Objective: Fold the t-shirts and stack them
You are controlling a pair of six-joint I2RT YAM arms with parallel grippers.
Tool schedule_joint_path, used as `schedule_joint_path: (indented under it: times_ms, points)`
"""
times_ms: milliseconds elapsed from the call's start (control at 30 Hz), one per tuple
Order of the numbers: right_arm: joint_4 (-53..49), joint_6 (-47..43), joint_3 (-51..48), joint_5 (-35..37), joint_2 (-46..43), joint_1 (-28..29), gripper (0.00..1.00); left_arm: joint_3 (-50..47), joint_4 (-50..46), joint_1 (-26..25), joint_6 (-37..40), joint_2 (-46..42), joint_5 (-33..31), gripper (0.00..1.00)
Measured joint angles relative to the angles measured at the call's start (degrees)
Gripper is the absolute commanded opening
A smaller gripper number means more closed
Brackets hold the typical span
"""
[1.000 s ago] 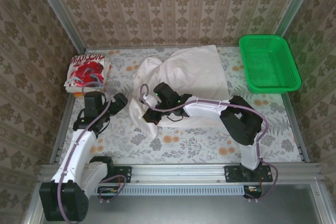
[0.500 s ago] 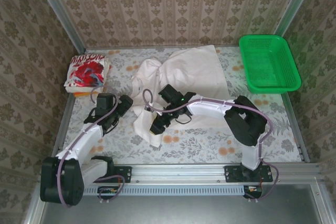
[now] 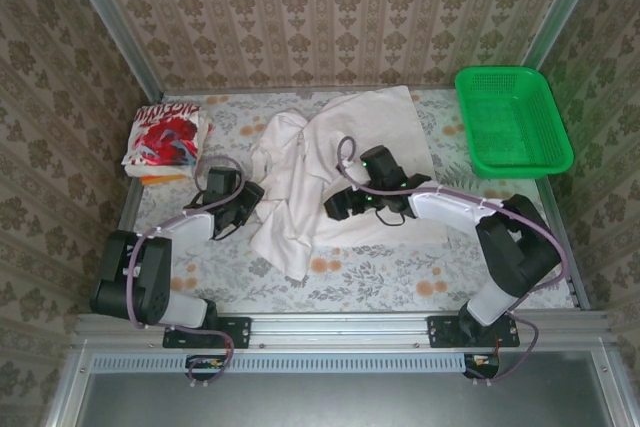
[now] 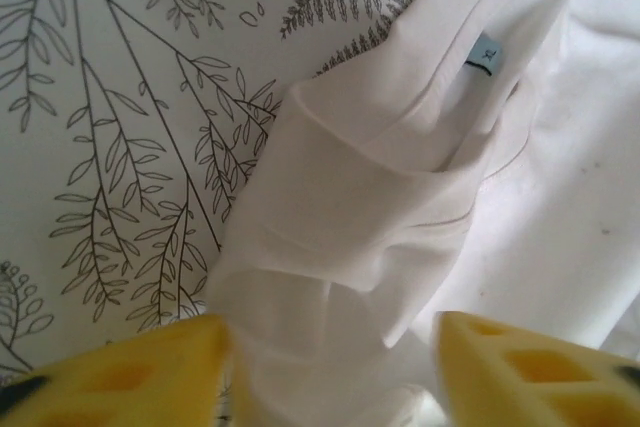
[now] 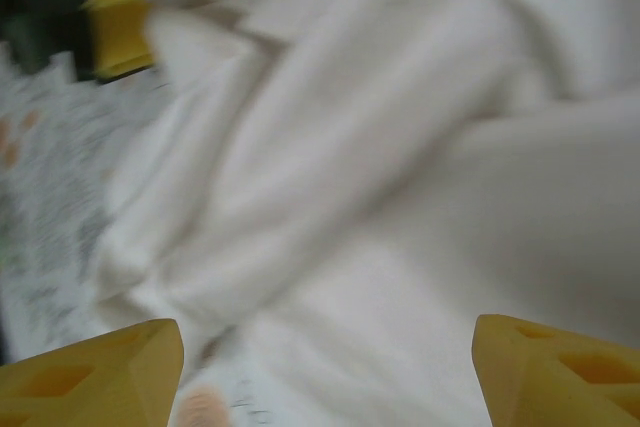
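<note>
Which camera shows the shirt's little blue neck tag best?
The left wrist camera: the blue tag sits close and sharp. From above, the off-white shirt shows whole, tag too small to see. The right wrist camera gives blurred cloth.

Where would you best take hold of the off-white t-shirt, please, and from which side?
Take the off-white t-shirt by the bunched fold at its left edge, near the collar with the size tag. Come in low from the left, over the table: there the cloth rises in a thick ridge that the left claw, jaws apart astride it, can pinch.
</note>
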Motion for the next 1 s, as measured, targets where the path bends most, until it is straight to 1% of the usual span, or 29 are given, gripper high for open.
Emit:
schedule_joint_path:
  times_ms: [33, 67, 100, 233, 333, 433, 533, 567, 600, 633, 667, 700, 733, 833, 867, 900, 1000]
  points:
    - [-0.5, 1.9, -0.2, 2.3, -0.5, -1.2, 0.76, 0.0, 0.0, 0.1, -0.1, 0.1, 0.0, 0.12]
    - [-1.1, 4.0, -0.2, 4.9, -1.0, -2.6, 0.76, 0.0, 0.0, 0.2, 0.2, 0.2, 0.1, 0.02]
    - [-1.9, 5.9, -0.2, 7.5, -1.4, -4.1, 0.76, 0.0, 0.0, 0.5, 0.5, 0.2, 0.4, 0.00]
    - [-4.8, 11.7, -3.0, 17.9, -4.3, -8.7, 0.74, -0.6, -0.8, 3.6, 1.6, -1.7, 0.7, 0.00]
    - [-7.4, 14.8, -7.2, 23.4, -8.4, -9.8, 0.73, -1.5, -3.1, 7.1, 3.6, -5.3, 1.0, 0.00]
    - [-9.7, 16.7, -10.3, 25.5, -11.3, -10.2, 0.73, -2.4, -5.9, 9.7, 5.5, -9.2, 1.3, 0.01]
    - [-10.6, 18.0, -11.6, 25.6, -11.5, -10.2, 0.73, -4.4, -9.1, 10.7, 6.8, -13.2, 1.2, 0.03]
    - [-10.8, 18.3, -11.7, 25.6, -11.5, -10.2, 0.73, -5.4, -10.2, 11.0, 7.0, -14.4, 1.2, 0.05]
    - [-10.8, 18.5, -11.7, 25.6, -11.3, -10.2, 0.73, -6.3, -11.0, 11.3, 7.2, -15.2, 1.2, 0.09]
    - [-10.7, 18.9, -11.6, 25.6, -11.0, -10.2, 0.73, -7.5, -11.9, 11.8, 7.2, -16.1, 1.2, 0.18]
    - [-10.7, 19.3, -11.4, 25.6, -10.4, -10.2, 0.73, -8.5, -12.5, 12.4, 7.3, -16.6, 1.2, 0.22]
    - [-10.7, 19.5, -11.2, 25.5, -9.8, -10.2, 0.72, -9.3, -13.1, 12.8, 7.2, -16.7, 1.2, 0.23]
    - [-10.7, 19.7, -11.0, 25.4, -9.3, -10.2, 0.72, -9.8, -13.7, 13.0, 7.3, -16.7, 1.1, 0.23]
    - [-10.7, 20.1, -10.1, 25.2, -7.0, -10.2, 0.68, -10.2, -14.0, 13.2, 7.5, -15.8, 1.0, 0.08]
    - [-10.7, 20.2, -9.6, 25.1, -6.0, -10.2, 0.65, -10.2, -13.4, 13.2, 7.5, -15.0, 1.1, 0.03]
    - [-10.7, 20.1, -8.9, 25.0, -4.7, -10.2, 0.61, -10.1, -12.8, 13.2, 7.6, -14.1, 1.1, 0.00]
    - [-10.6, 20.0, -6.2, 24.7, -0.3, -10.6, 0.53, -7.8, -12.2, 13.4, 7.9, -9.6, 1.3, 0.00]
